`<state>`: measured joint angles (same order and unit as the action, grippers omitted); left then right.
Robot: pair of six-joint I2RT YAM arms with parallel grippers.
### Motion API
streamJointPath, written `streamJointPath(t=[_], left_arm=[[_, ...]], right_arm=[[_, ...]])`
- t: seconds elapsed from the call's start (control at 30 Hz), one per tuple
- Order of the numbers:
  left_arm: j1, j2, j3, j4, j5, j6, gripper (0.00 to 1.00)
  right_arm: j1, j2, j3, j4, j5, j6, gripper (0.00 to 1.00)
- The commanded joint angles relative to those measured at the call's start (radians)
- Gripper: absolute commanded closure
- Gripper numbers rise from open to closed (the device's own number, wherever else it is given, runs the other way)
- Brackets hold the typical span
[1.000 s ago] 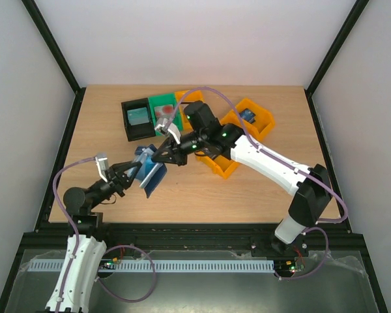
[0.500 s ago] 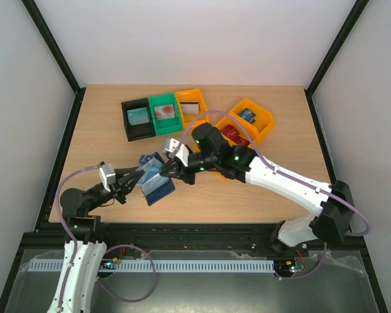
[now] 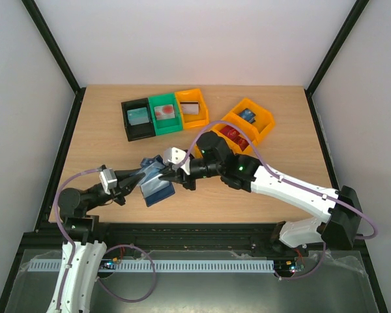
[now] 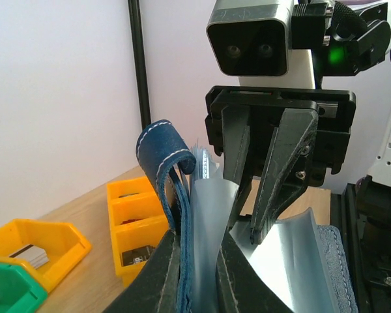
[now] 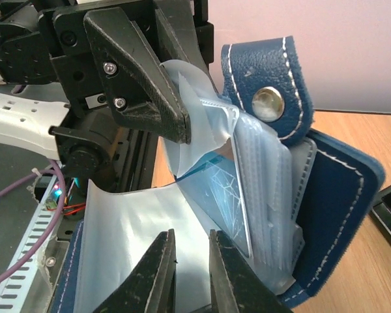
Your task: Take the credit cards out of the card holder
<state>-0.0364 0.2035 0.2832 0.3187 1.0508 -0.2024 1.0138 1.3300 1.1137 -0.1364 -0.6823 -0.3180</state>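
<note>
Gripping the open card holder (image 3: 155, 184) above the tabletop's (image 3: 104, 137) bare near-left part, well apart from the far bins (image 3: 126, 120), the left jaws are clamped shut. The right jaws, nearly closed, are empty at its clear sleeve (image 5: 130, 235), with a teal credit card (image 5: 225, 195) just beside them.

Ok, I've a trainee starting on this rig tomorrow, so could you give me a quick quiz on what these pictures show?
1. Which tool clamps the navy cover of the card holder?
2. True or false: the card holder is folded shut.
3. The credit card showing inside the clear sleeves is: A red, B light blue, C green.

Key: 1 the left tool; 2 false; 3 B.
</note>
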Motion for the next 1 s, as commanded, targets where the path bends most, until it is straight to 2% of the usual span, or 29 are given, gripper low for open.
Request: streamJointPath(t=[0.0, 0.23, 0.47, 0.73, 0.97], left_arm=[[-0.005, -0.004, 0.047, 0.027, 0.010, 0.024, 0.98], [-0.005, 0.004, 0.021, 0.188, 0.007, -0.161, 0.98], [-0.012, 0.011, 0.062, 0.135, 0.089, -0.111, 0.98], [-0.017, 0.030, 0.071, 0.243, 0.089, -0.245, 0.98], [-0.023, 0.037, 0.076, 0.222, 0.096, -0.237, 0.98]], right_arm=[[0.005, -0.023, -0.003, 0.023, 0.041, -0.022, 0.84], [-0.013, -0.037, -0.072, 0.023, 0.054, 0.026, 0.81], [-0.015, -0.025, -0.070, 0.067, 0.053, 0.054, 0.81], [-0.048, -0.038, -0.109, 0.049, 0.063, 0.060, 0.76], [-0.060, -0.033, -0.118, 0.062, 0.036, 0.078, 0.74]])
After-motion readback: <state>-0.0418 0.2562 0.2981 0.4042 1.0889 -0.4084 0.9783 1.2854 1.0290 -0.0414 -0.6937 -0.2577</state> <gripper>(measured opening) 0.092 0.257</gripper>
